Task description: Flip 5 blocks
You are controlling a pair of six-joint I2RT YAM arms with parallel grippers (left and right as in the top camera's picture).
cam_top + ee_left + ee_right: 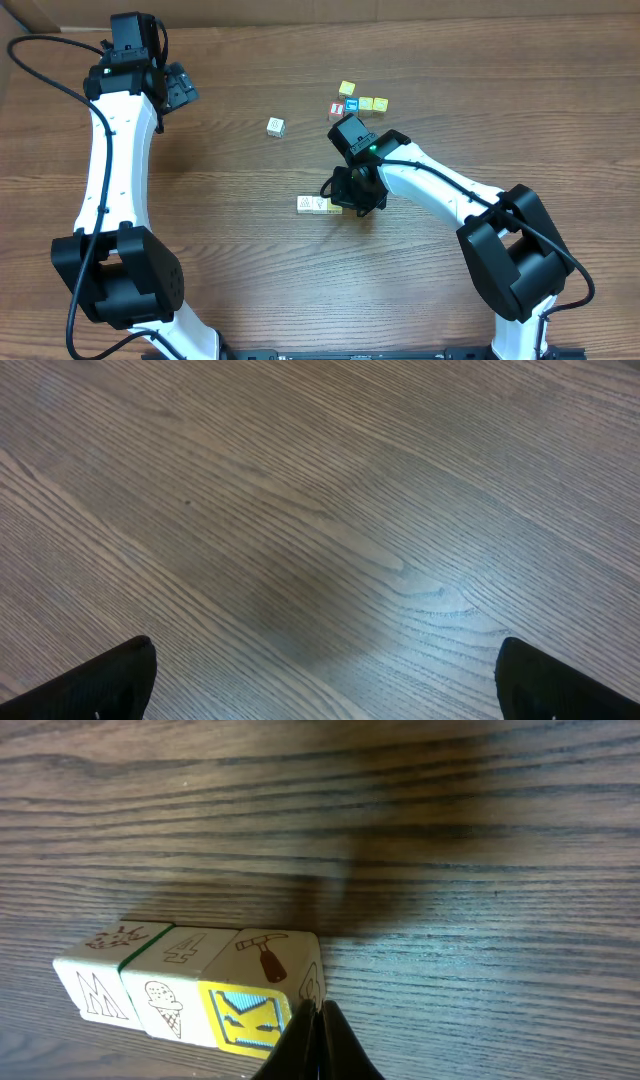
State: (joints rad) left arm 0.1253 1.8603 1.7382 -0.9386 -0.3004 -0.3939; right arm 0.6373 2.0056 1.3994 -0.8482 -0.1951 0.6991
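Right gripper (318,1025) pinched shut, empty, tips at the corner of the end block (262,990) in the row of three (320,205). Best nudged low and slow so its neighbours stay put. Left gripper (180,88) wide, well away from the row. Count: three in the row, one lone block (276,126) beyond it, five in the cluster (366,103) farther off.

Brown wood-grain bench (230,260), grain running roughly side to side in the overhead view, with a soft sheen in both wrist views. Toward its far side, right of centre, a small red-faced cube (337,109), resting flat on the wood.
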